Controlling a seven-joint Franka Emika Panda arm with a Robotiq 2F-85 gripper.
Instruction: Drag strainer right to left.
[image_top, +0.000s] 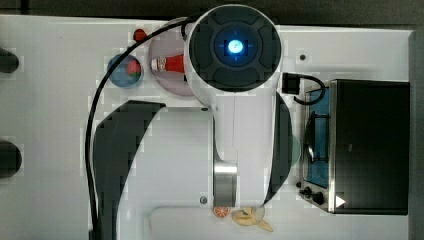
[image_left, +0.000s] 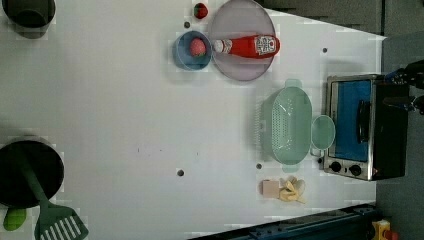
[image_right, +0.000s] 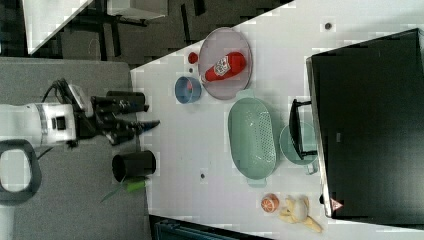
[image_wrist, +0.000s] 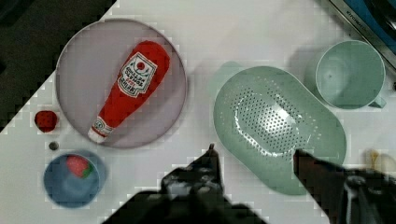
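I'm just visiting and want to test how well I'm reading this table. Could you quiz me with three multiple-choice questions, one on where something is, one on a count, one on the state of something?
1. Where does the ketchup bottle lie?
A. on the round plate
B. inside the strainer
C. on top of the toaster oven

2. How many strawberries are on the table?
A. one
B. two
C. four

3. How do the fingers of the gripper stand?
A. shut tight together
C. clamped on the mug
B. apart, holding nothing

Answers:
1. A, the left view shows the red bottle lying across the plate.
2. B, one strawberry sits in the blue bowl, another lies on the table beside the plate.
3. B, the wrist view shows two dark fingers spread with only the strainer below them.
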